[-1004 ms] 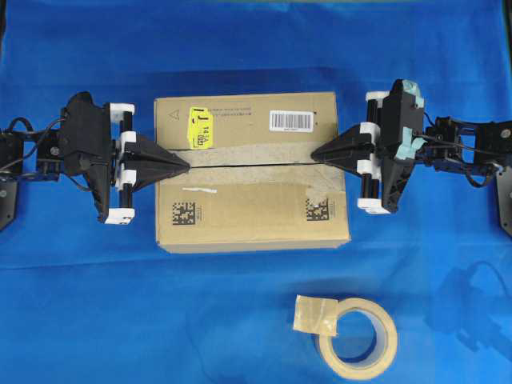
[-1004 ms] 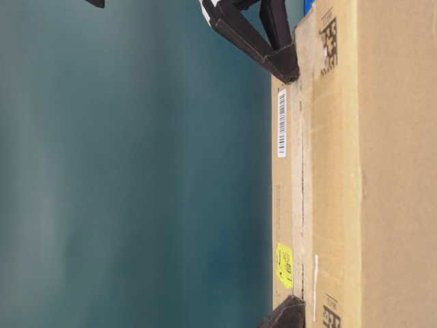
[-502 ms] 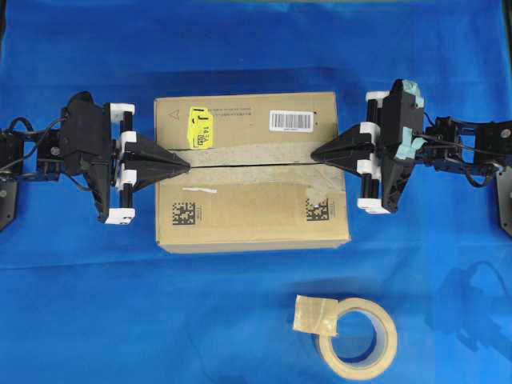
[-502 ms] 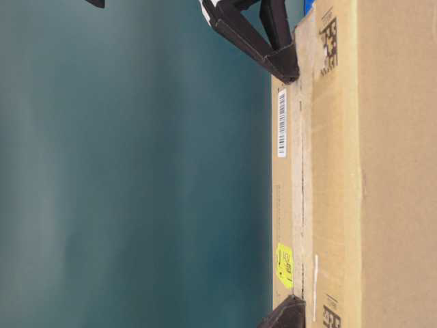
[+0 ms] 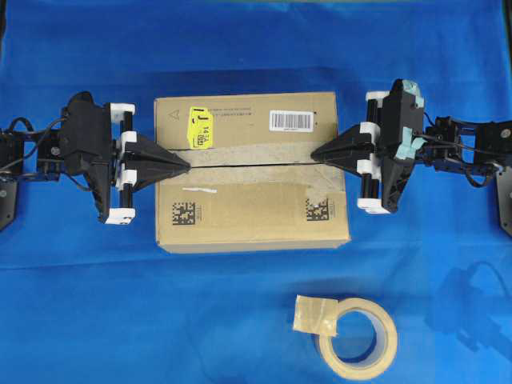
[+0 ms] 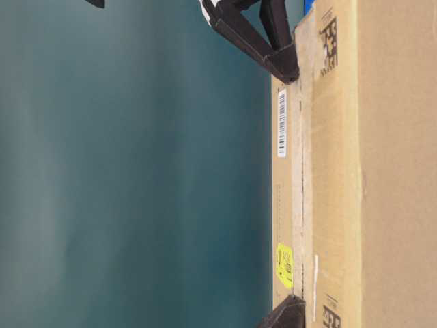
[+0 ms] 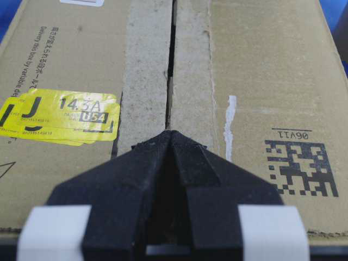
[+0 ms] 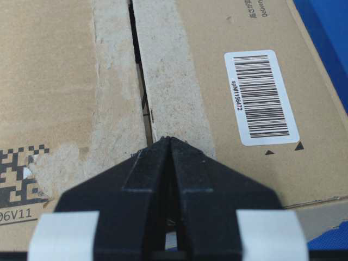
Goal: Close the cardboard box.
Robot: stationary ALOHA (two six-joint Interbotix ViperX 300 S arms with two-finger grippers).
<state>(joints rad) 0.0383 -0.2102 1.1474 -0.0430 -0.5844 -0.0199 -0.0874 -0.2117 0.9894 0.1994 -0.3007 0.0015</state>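
Observation:
The cardboard box (image 5: 240,200) lies mid-table with its two long flaps folded flat, meeting at a narrow dark seam between torn tape strips. A yellow sticker (image 5: 199,128) and a barcode label (image 5: 291,120) mark the far flap. My left gripper (image 5: 186,166) is shut, its tip resting on the seam's left end (image 7: 171,132). From the other side my right gripper (image 5: 314,154) is shut too, tip pressed on the seam's right end (image 8: 169,139). In the table-level view the box (image 6: 341,171) fills the right side, with the right gripper (image 6: 287,72) on its top.
A beige tape roll (image 5: 356,336) with a loose tape end lies on the blue cloth in front of the box, to the right. Blue cloth surrounds the box on all sides.

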